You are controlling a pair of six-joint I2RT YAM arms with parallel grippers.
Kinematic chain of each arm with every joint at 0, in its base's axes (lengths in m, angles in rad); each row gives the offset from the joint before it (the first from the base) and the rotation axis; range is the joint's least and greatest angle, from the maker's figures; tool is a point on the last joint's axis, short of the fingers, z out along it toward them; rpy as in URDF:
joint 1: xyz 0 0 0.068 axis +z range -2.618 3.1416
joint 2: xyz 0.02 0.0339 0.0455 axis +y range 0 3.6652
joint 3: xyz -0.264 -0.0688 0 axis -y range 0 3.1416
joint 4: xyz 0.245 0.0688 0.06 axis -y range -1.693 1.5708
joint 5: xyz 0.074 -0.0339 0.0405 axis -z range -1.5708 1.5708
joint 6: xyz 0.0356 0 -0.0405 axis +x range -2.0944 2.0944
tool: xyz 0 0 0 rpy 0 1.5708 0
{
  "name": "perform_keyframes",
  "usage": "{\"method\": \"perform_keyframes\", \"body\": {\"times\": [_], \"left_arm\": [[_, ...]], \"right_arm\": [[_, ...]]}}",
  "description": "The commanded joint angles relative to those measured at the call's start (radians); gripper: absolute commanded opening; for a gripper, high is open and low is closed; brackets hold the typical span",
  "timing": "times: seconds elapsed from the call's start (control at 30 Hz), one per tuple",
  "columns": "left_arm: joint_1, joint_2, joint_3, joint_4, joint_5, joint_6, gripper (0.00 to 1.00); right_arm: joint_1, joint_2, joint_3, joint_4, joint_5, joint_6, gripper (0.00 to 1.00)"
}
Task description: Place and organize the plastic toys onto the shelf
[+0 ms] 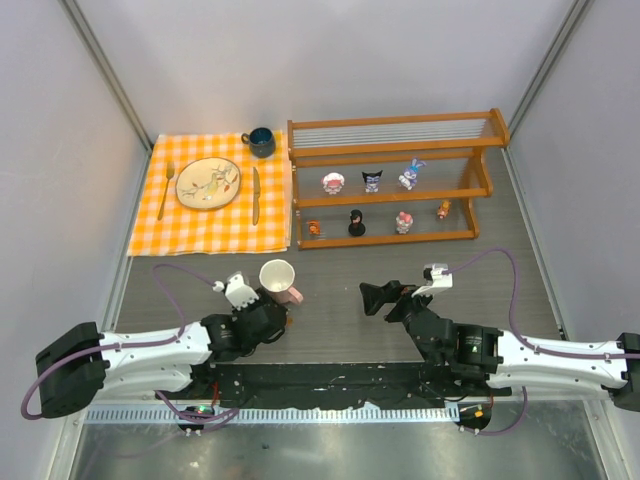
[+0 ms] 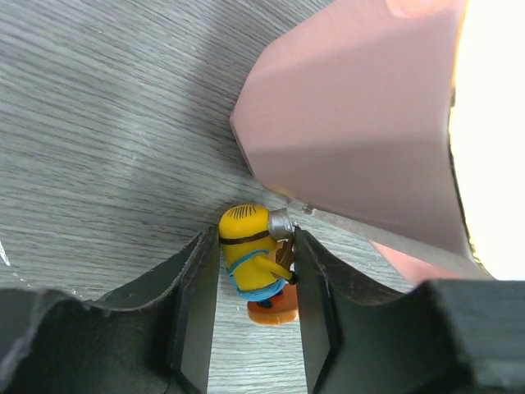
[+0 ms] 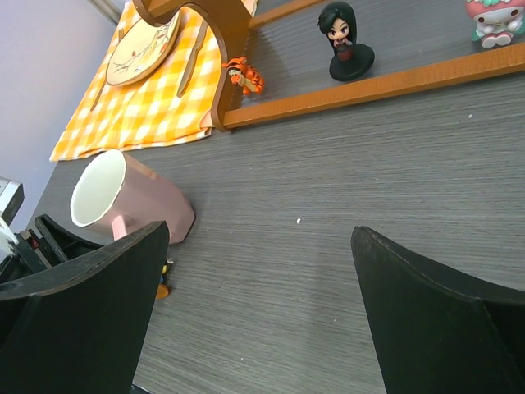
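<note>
Clamped on the yellow figurine point(image 2: 246, 242) with the left gripper point(image 2: 256, 254) — squeezed in from either flank, goggle band hard against the right-hand jaw, orange feet down on the counter point(image 2: 107, 123) by the look of it. Crowded just ahead and to the right of that gripper by the pink-and-white mug point(image 2: 353, 123), standing upright, touching or nearly touching the toy; hard to tell which. Over to the right gripper point(image 3: 261, 271): spread wide, holding nothing, hovering above bare counter. Well ahead of both grippers, and off to the right of the left one, the shelf point(image 1: 400, 128), carrying seven toys already, three on the upper rail and four on the lower. Reads as the pick-up of what seems the last loose toy, so nearly home on the task. Next up, judging from here: lift straight up and back off from the mug before swinging, or risk dragging it along; then carry forward and right to a gap on a rail, perhaps the upper one, beside the blue-eared figure point(image 1: 410, 176). Set down upright and release gently — narrow rail, top-heavy little thing, easy to topple.
</note>
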Motion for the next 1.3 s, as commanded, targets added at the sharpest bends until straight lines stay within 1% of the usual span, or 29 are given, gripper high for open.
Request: {"method": "perform_keyframes", "body": {"times": [0.0,0.03,0.07,0.27,0.37,0.43,0.5,0.53,0.6,0.63,0.67,0.7,0.73,0.83,0.97,1.03,1.07,1.17,1.2,1.27], "left_arm": [[-0.002,-0.008,-0.009,0.03,0.045,0.064,0.38],[-0.002,-0.008,-0.008,0.036,0.057,0.076,0.37],[-0.002,-0.007,-0.006,0.051,0.082,0.107,0.32],[-0.027,-0.013,-0.012,0.146,0.15,0.193,0.19],[-0.062,0.011,-0.012,0.244,0.176,0.255,0.17],[-0.094,0.06,0.001,0.344,0.191,0.311,0.17],[-0.119,0.114,0.02,0.41,0.2,0.352,0.17],[-0.149,0.177,0.05,0.465,0.2,0.393,0.18],[-0.186,0.244,0.09,0.511,0.185,0.444,0.18],[-0.221,0.322,0.139,0.539,0.164,0.487,0.18],[-0.232,0.356,0.165,0.551,0.159,0.512,0.19],[-0.24,0.399,0.188,0.567,0.156,0.53,0.19],[-0.248,0.459,0.225,0.606,0.154,0.559,0.19],[-0.251,0.566,0.28,0.706,0.163,0.611,0.2],[-0.251,0.671,0.38,0.734,0.168,0.702,0.21],[-0.249,0.706,0.421,0.746,0.176,0.727,0.24],[-0.249,0.726,0.428,0.748,0.186,0.743,0.28],[-0.251,0.729,0.417,0.78,0.212,0.753,0.46],[-0.249,0.722,0.394,0.807,0.22,0.748,0.54],[-0.251,0.708,0.377,0.821,0.219,0.748,0.62]], "right_arm": [[0.006,-0.008,-0.001,0.016,0.034,0.017,1.0],[0.006,-0.008,0.002,0.016,0.034,0.015,1.0],[0.006,-0.011,0.006,0.016,0.036,0.015,1.0],[0.008,-0.039,0.055,-0.094,0.039,-0.008,1.0],[0.008,-0.069,0.105,-0.177,0.054,-0.018,1.0],[0.008,-0.096,0.125,-0.252,0.064,-0.02,1.0],[0.008,-0.114,0.157,-0.309,0.076,-0.011,1.0],[0.009,-0.134,0.168,-0.366,0.077,-0.009,1.0],[0.008,-0.155,0.199,-0.421,0.08,0.018,1.0],[0.008,-0.174,0.206,-0.474,0.079,0.029,1.0],[0.006,-0.183,0.223,-0.499,0.077,0.049,1.0],[0.008,-0.192,0.229,-0.544,0.076,0.06,1.0],[0.008,-0.207,0.234,-0.561,0.07,0.069,1.0],[0.008,-0.227,0.239,-0.611,0.056,0.1,1.0],[0.008,-0.232,0.237,-0.651,0.045,0.137,1.0],[0.008,-0.228,0.242,-0.667,0.044,0.15,1.0],[0.009,-0.223,0.249,-0.676,0.042,0.158,1.0],[0.008,-0.214,0.266,-0.736,0.047,0.215,1.0],[0.008,-0.212,0.269,-0.768,0.048,0.226,1.0],[0.008,-0.214,0.269,-0.792,0.056,0.262,1.0]]}}
